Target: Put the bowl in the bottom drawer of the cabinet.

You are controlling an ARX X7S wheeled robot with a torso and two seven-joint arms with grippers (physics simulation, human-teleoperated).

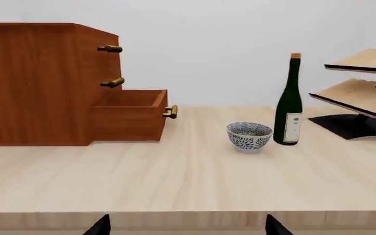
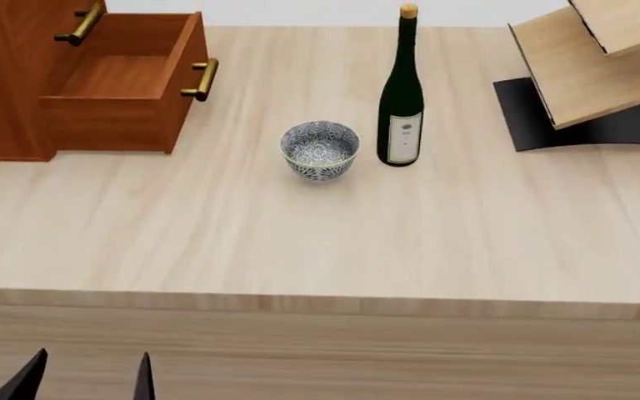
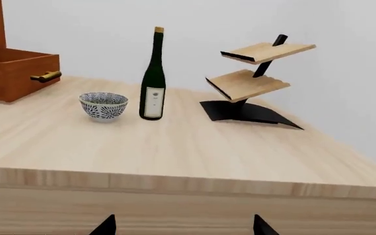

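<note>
Bowl (image 2: 320, 150) sits beside bottle (image 2: 402, 96) (bottom drawer (image 2: 120, 83) open); both grippers spread, empty.

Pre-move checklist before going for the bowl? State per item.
1. Bottom drawer pulled out, inside bare: ok.
2. Bowl upright on the table, untouched: ok.
3. Gap between bowl and bottle: narrow but apart; ok, approach from the drawer side.
4. Path from bowl to drawer free of objects: ok.
5. Left gripper open, below the table's near edge: ok.
6. Right gripper open; not seen in the head view: ok.
</note>
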